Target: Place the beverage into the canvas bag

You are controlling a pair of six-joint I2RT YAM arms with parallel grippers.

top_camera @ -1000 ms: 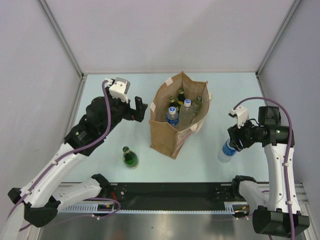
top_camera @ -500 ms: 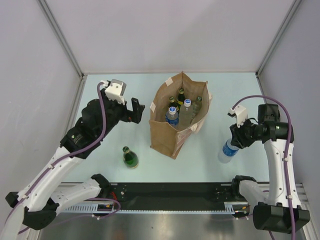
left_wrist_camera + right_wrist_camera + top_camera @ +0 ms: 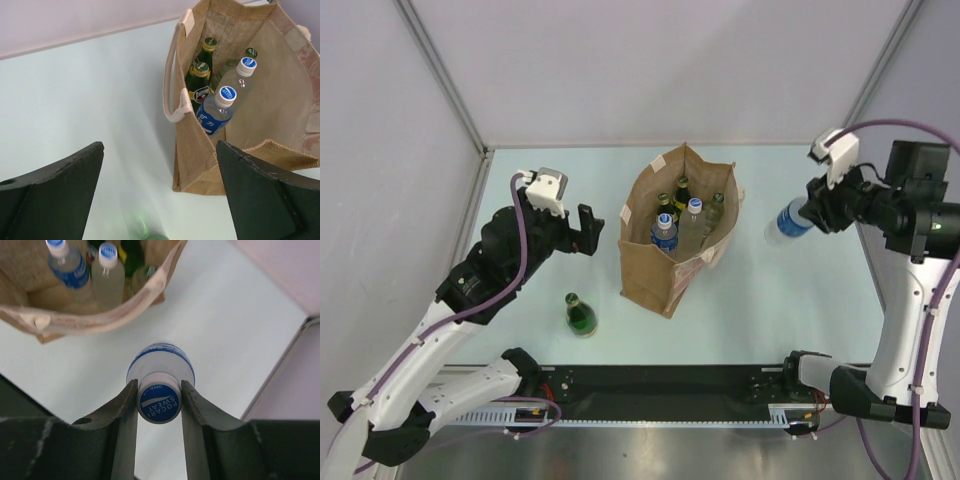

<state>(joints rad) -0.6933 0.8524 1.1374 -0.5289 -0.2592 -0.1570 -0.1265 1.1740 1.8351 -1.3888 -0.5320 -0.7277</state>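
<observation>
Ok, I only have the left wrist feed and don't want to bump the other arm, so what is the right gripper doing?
Observer: The right gripper is shut on the neck of a blue-capped bottle.
Operator: Where is that relative to the bag?
Observer: In the top view it is off the right side of the canvas bag, apart from it and not over the opening.
Operator: And the green blur at my bottom edge?
Observer: That is a green bottle standing upright on the table, left of the bag's near corner.
</observation>
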